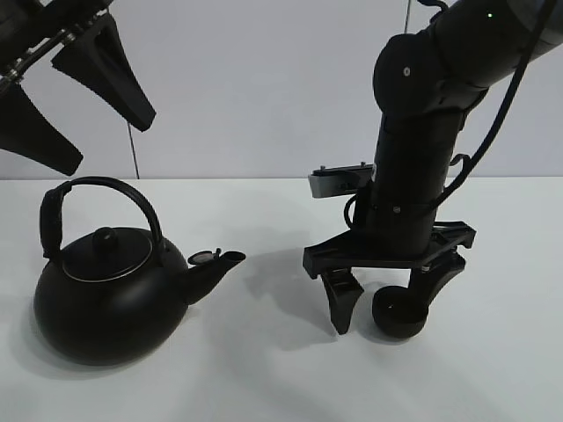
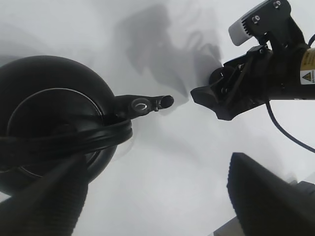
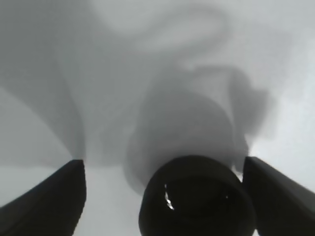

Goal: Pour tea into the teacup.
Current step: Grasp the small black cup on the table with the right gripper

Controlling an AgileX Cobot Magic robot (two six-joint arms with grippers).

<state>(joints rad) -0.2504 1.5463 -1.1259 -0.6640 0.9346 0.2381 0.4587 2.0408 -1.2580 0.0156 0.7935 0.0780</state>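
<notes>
Straddling the small round matte-black teacup at 4 o'clock on the white counter, the right arm's jaws stood open in the high view, gripping nothing. The big round black kettle sat at 8 o'clock, with the left arm's jaws spread wide and empty above its arched handle.

From the left wrist, the kettle's spout pointed toward the right arm.

From the right wrist, the teacup lay between the fingers, one just beside it. It looked light, rigid, slick and breakable, so a gentle squeeze across its wall seemed wisest.

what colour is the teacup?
Matte black. The teacup shows best in the right wrist view.
</notes>
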